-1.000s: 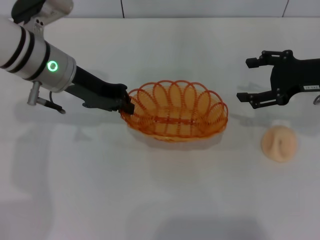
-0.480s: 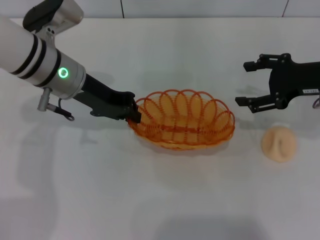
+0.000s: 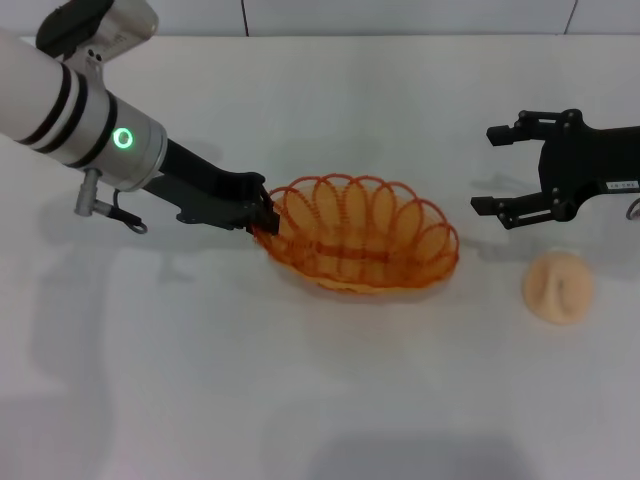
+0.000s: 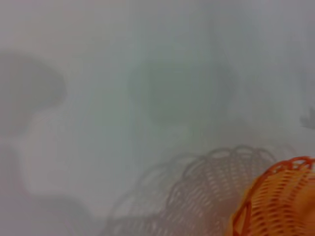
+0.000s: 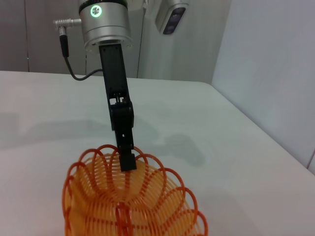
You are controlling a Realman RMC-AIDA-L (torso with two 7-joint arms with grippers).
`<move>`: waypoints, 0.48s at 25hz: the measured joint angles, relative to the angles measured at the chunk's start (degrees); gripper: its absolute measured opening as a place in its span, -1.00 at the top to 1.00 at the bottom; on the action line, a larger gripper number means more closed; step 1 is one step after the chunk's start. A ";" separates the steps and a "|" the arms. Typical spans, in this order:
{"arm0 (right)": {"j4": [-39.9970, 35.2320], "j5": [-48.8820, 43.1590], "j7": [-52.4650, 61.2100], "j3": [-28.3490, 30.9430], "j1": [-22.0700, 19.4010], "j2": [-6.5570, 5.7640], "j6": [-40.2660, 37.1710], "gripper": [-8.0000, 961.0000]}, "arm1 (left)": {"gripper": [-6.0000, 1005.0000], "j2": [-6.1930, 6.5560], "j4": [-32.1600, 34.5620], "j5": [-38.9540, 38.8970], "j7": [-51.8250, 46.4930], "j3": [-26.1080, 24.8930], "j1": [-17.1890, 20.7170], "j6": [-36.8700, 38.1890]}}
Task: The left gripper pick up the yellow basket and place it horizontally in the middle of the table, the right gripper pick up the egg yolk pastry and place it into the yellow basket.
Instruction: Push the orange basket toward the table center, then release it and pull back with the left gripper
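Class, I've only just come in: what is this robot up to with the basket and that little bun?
The left end effector is clamped on one end of the yellow basket's rim, holding it near the middle of the table. The left wrist view shows the basket's shadow apart from it, so it seems to be lifted. The right end effector hangs open on the robot's right, just beyond the egg yolk pastry, which lies untouched on the table outside the basket.

Open table lying around the pastry

The small round beige pastry (image 3: 558, 287) is sitting apart from the oval orange wire basket (image 3: 360, 234), with bare white table (image 3: 330, 400) surrounding it.
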 joint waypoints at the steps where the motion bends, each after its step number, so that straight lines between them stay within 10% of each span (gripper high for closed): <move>1: 0.00 0.00 -0.04 0.00 -0.01 0.00 0.05 -0.81 | 0.81 0.00 0.00 -0.05 -0.12 -0.03 0.03 -0.19; 12: 0.00 0.00 -0.21 0.23 0.02 0.08 0.39 -0.81 | 0.49 -0.14 -2.17 -0.19 -0.67 -0.11 -0.39 -0.12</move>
